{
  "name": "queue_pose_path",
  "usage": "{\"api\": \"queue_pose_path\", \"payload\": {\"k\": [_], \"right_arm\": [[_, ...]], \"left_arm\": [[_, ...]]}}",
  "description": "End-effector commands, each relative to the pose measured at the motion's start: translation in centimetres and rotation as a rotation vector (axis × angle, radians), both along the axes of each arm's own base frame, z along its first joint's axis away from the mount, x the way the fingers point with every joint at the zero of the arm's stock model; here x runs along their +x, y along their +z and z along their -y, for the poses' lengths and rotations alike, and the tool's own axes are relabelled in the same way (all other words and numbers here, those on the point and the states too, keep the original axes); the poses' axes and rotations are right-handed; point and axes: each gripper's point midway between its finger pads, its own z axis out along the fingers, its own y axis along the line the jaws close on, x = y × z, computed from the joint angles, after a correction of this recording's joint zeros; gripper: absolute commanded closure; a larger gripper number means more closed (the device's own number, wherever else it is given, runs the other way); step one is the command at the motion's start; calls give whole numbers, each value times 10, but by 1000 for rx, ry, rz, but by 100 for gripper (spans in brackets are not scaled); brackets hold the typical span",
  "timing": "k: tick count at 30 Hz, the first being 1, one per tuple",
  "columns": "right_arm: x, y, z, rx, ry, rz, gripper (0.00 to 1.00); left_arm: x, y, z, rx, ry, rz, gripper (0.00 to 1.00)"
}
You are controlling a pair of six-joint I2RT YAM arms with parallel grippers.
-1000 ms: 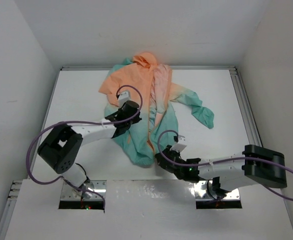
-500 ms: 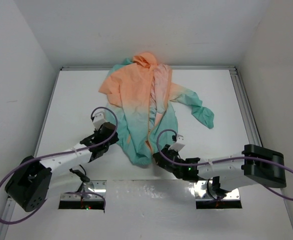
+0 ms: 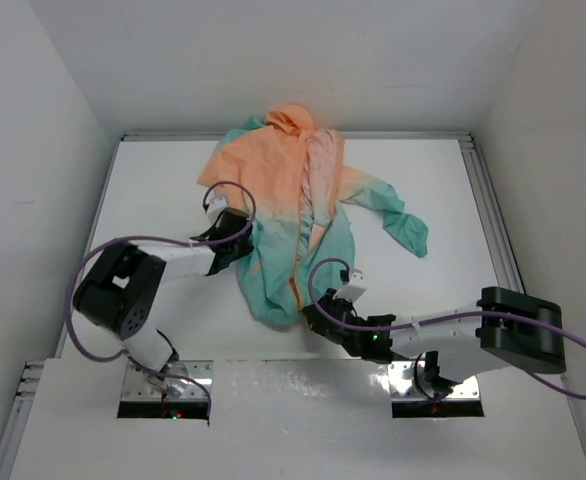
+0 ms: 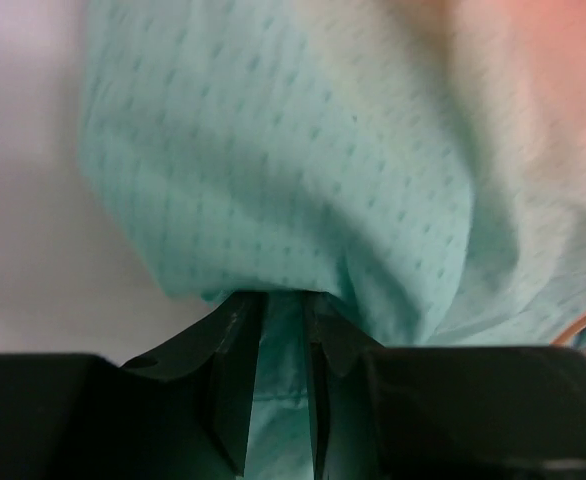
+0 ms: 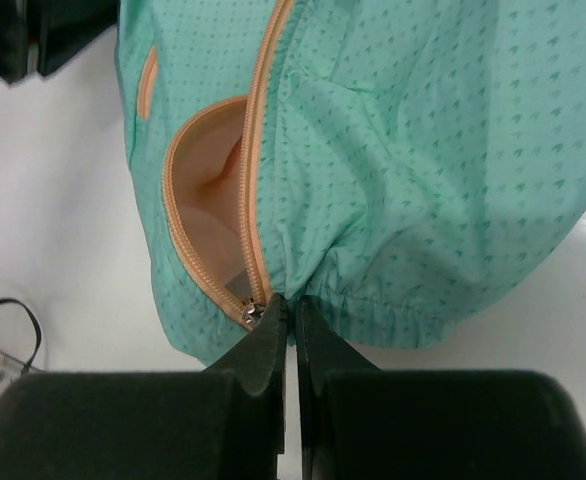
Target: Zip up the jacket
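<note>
- Left gripper [image 4: 285, 300] is moving back onto the jacket [image 3: 273, 180], nearly closed on teal cloth.
- Right gripper [image 5: 293, 305], fully closed, is pinching the hem [image 5: 393, 305]; a hard pull could be slipping it free.

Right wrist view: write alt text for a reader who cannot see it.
The closed right fingers pinch the hem of the teal jacket, beside the slider at the bottom of its orange zipper. Above them the zipper gapes open in a loop, showing pale lining, with white table at both sides.
</note>
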Motion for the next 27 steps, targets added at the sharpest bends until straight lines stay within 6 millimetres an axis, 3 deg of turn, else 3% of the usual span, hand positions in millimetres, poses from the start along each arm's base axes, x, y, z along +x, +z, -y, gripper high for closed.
{"api": "queue_pose_path", "payload": {"k": [1,4,5,7,8,9,10,11,12,13,14,16,18,19,22,24,27], "right_arm": [[12,16,-12,58,-76,29,100],[19,15,-13,51,-121,35,100],[22,20,-14,57,-138,47,100],[24,22,-13,61,-151,55,100],[26,24,-11,63,-164,64,100],[27,25,-10,70,-172,65,100],[26,24,-7,74,-176,67,100],[27,24,-6,79,-179,70,100],[26,25,-6,94,-184,70,100],[26,25,-5,103,-187,68,100],[25,23,-1,103,-188,67,100],[23,21,2,107,-183,61,100],[22,23,4,124,-183,57,100],[21,19,8,118,-180,55,100],[19,21,15,131,-183,58,100],[18,24,17,141,-180,59,100],[16,23,21,132,-170,57,100]], "left_arm": [[46,27,25,-43,-42,92,78],[46,34,50,-92,-131,96,75],[43,48,54,-92,-151,124,74],[22,52,56,-50,-172,125,67],[14,74,53,-60,-169,176,66],[1,78,55,-59,-182,182,62],[-19,67,45,-51,-179,162,60],[-28,91,41,-77,-170,228,60],[-44,91,44,-80,-194,227,60],[-67,74,36,-60,-212,186,61],[-79,87,39,-113,-223,222,63],[-112,70,49,-149,-310,179,69],[-137,68,67,-223,-398,159,84],[-148,59,70,-233,-423,132,85],[-177,53,95,-276,-545,113,79],[-187,63,114,-321,-612,143,70],[-194,67,125,-324,-648,151,61]]}}
